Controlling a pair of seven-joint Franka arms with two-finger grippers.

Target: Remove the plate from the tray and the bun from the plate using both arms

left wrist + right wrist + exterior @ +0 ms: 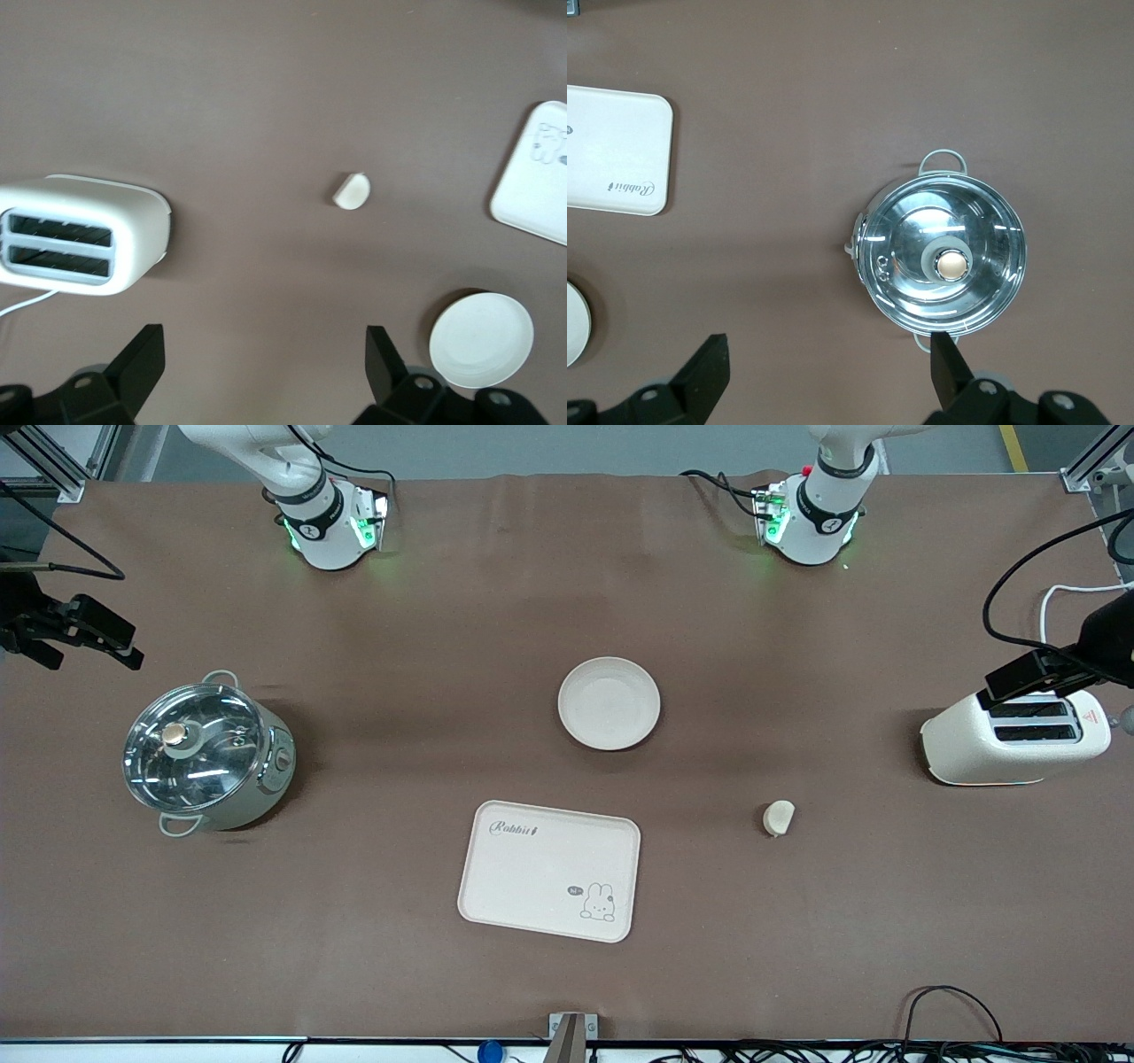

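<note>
The round cream-white plate point(609, 702) lies empty at the middle of the table. The small pale bun point(779, 817) lies on the cloth, nearer the front camera than the plate and toward the left arm's end. My left gripper point(1036, 677) hangs open and empty above the toaster; its wrist view shows its gripper point(264, 363), the bun point(353, 190) and the plate point(481, 339). My right gripper point(87, 646) hangs open and empty above the table beside the pot; its wrist view shows its gripper point(831, 367) and an edge of the plate point(574, 323).
A rectangular cream tray with a rabbit drawing point(549, 870) lies nearer the front camera than the plate. A steel pot with a glass lid point(205, 753) stands at the right arm's end. A white toaster point(1014, 737) stands at the left arm's end.
</note>
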